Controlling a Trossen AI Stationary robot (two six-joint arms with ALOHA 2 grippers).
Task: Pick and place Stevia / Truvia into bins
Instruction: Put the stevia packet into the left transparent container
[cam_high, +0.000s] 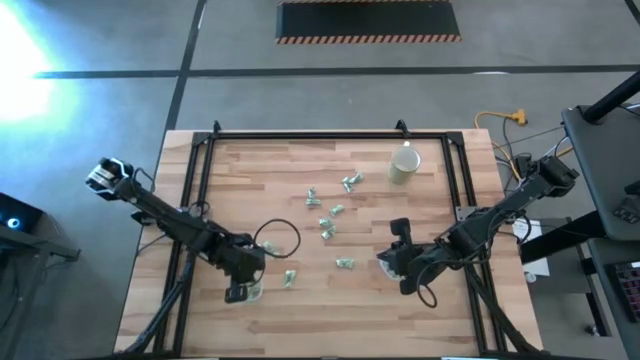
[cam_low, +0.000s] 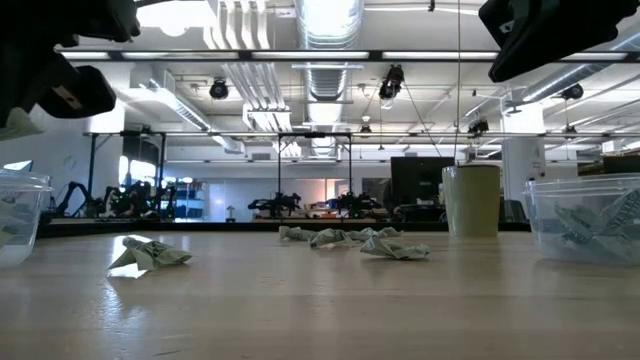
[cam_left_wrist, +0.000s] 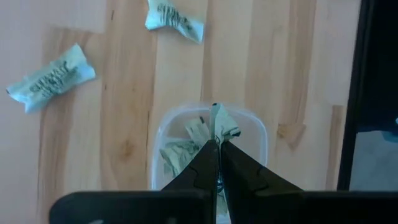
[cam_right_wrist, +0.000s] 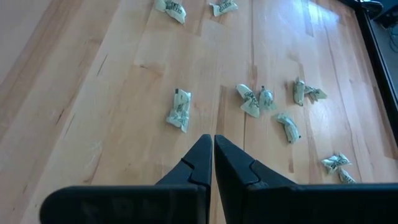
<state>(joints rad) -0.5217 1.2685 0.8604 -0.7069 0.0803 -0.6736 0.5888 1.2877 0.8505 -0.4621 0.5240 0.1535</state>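
Sachets scattered mid-table; cup behind them; tubs at near left and right.

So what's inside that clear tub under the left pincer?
The tub holds a few sachets. The left pincer, pinching another sachet above, hides its near part.

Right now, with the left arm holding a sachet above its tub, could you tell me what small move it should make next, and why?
Probably open the jaws and let go. The left gripper is shut on a sachet directly over the clear tub, which already holds a few sachets, so a release should drop it inside. The right gripper, shut and empty, hangs over the table near a loose sachet.
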